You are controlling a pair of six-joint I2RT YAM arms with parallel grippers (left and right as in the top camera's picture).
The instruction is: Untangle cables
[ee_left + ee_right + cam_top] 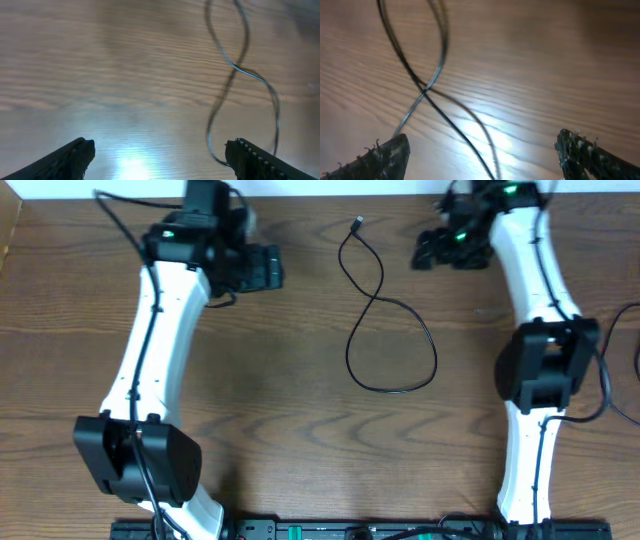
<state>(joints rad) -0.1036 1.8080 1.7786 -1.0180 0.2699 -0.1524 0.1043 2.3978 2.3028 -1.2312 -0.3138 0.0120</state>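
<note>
black cable (374, 298): loose figure-eight on the table (290, 430), between the grippers, crossing itself once; no white one in view.
left gripper (274, 268): jaws wide apart, empty, well left of the cable.
right gripper (426, 248): jaws apart, empty, near the upper loop.
risk: pinching at the crossing could catch both strands and tighten the twist.
in the way: nothing lies over the cable.

Wooden table (300, 440), two black cables (375, 298) (one in a crossed loop)
</note>
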